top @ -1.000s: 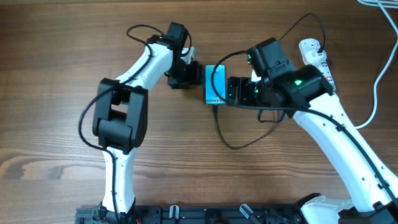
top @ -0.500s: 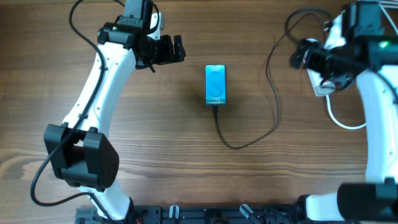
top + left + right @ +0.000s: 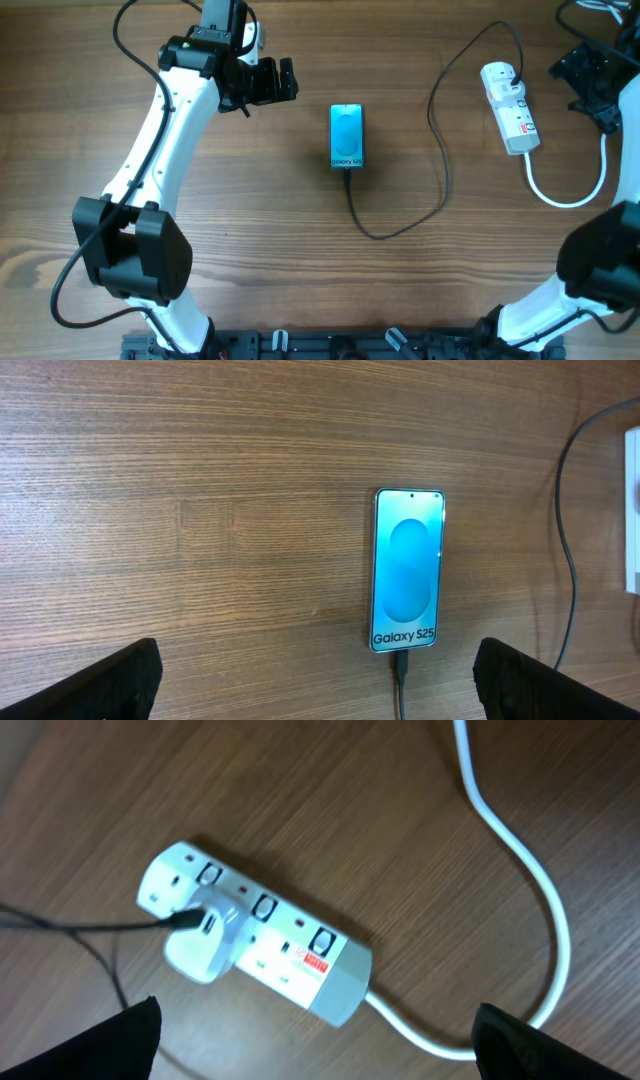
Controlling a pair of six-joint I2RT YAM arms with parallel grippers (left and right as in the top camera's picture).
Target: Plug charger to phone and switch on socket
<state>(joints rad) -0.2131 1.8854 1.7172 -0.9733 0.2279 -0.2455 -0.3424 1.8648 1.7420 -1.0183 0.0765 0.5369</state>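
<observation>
The phone [image 3: 347, 136] lies flat mid-table, turquoise screen up; it also shows in the left wrist view [image 3: 407, 582]. The charger's black cable [image 3: 400, 228] runs from the phone's near end, where its plug tip [image 3: 401, 665] sits in the port, up to the white adapter [image 3: 200, 942] in the socket. The socket [image 3: 510, 107] lies at the right; it also shows in the right wrist view [image 3: 262, 934]. My left gripper [image 3: 274, 80] is open and empty, left of the phone. My right gripper [image 3: 588, 88] is open and empty, right of the socket.
The socket's thick white cord [image 3: 570, 190] loops near the right edge and runs off the top right; it also shows in the right wrist view [image 3: 520, 880]. The tabletop is brown wood.
Both arms have pulled away from the phone, the left to the upper left, the right past the socket to the right edge. The phone stays put with the cable plugged in.
</observation>
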